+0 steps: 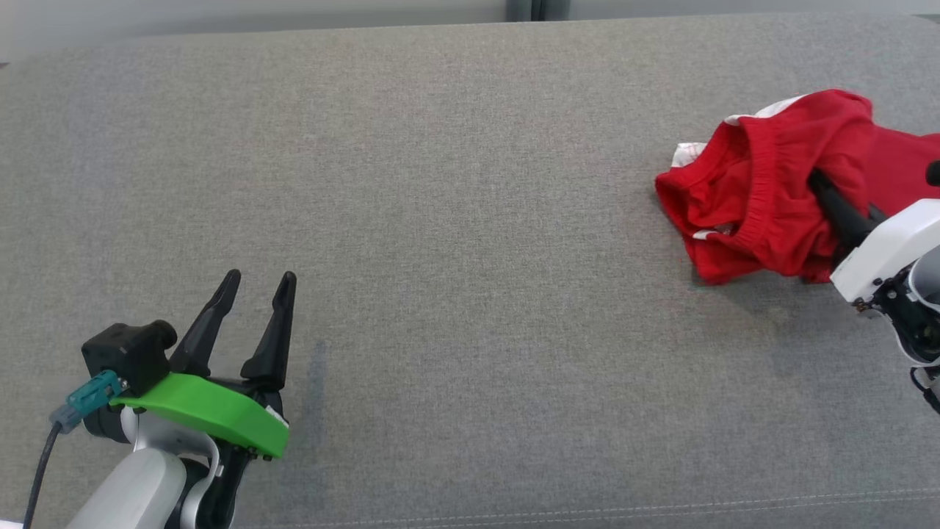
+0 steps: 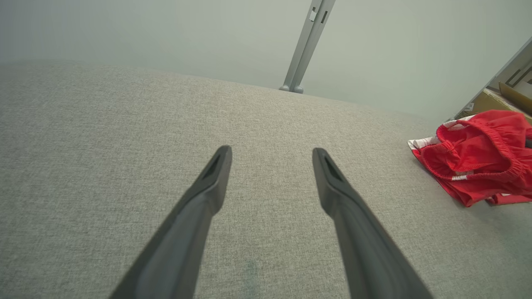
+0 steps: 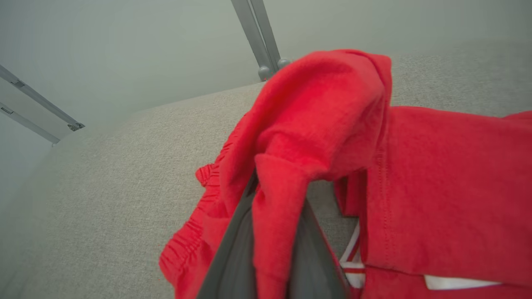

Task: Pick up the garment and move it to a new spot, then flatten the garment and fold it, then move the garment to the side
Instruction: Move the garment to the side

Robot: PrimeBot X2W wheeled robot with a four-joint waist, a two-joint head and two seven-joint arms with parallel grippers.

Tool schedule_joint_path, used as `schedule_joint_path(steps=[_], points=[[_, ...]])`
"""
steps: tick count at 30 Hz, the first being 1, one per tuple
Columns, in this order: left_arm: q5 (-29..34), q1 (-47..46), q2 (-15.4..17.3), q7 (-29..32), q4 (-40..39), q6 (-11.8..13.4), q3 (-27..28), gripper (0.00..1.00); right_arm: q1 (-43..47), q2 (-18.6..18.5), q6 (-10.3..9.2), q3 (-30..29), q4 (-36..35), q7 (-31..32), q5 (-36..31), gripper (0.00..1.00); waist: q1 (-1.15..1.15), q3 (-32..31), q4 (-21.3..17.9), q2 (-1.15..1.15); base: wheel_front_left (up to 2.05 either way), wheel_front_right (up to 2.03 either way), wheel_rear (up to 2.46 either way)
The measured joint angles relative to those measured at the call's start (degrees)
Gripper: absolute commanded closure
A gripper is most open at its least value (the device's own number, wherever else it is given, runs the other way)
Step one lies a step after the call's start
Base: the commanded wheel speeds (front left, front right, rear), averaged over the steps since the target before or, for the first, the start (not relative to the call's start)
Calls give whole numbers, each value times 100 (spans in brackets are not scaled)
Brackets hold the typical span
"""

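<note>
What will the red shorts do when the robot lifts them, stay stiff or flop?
Probably flop: the red shorts lie crumpled, and a fold drapes over the right gripper pinching them. They look thin, so likely light. The loose parts will probably dangle.

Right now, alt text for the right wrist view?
The right claw is shut on a fold of the red garment, which drapes over its dark fingers. A grey fabric surface lies beneath, with a metal post behind.
</note>
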Motion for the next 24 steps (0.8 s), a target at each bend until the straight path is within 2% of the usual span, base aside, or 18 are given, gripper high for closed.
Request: schedule_joint_path(steps=[17, 24], points=[[91, -21, 200, 154, -348, 0, 43, 0, -255, -1020, 100, -178, -463, 52, -318, 100, 0, 487, -216, 0, 0, 0, 0], [203, -224, 337, 237, -497, 0, 120, 0, -466, -1163, 101, -412, -608, -263, -380, 100, 0, 813, -228, 0, 0, 0, 0]])
